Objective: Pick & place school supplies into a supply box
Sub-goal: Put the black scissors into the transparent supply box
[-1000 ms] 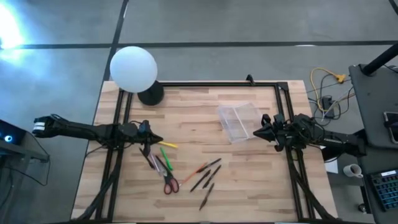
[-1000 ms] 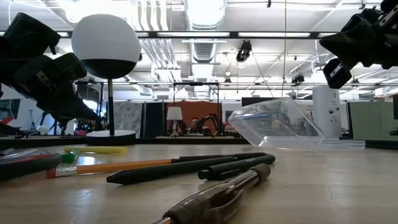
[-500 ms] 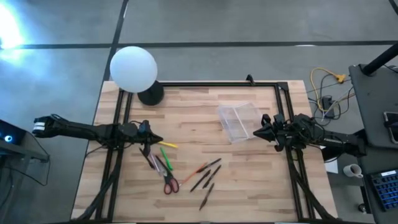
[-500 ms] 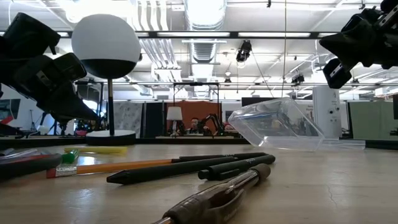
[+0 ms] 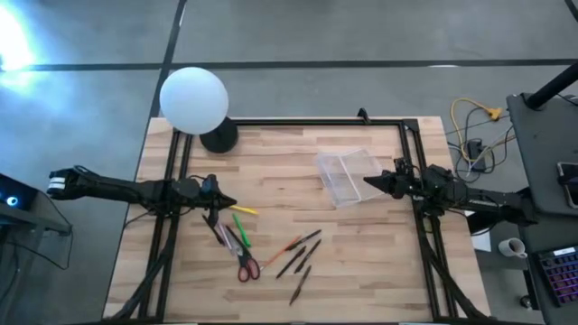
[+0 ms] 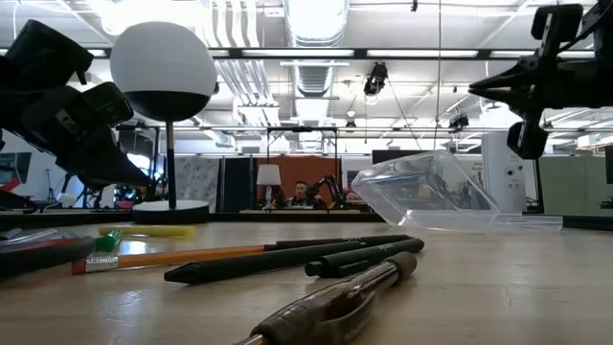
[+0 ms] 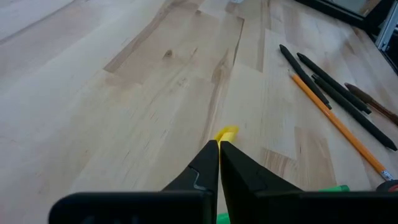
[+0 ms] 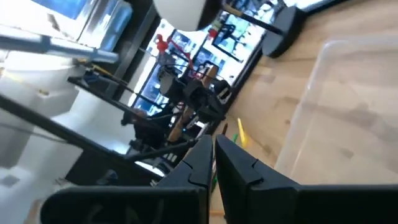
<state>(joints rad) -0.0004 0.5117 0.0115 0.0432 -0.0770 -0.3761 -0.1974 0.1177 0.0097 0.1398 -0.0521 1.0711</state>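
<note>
Wooden table (image 5: 361, 271): clear supply box (image 5: 346, 177) tilted, scattered pens (image 5: 302, 255).

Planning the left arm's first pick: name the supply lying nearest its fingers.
The yellow pen, just ahead of the left gripper; its tip shows past the fingers in the left wrist view. The other supplies all lie farther off.

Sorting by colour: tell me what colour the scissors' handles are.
Red; the scissors show best in the high view.
</note>
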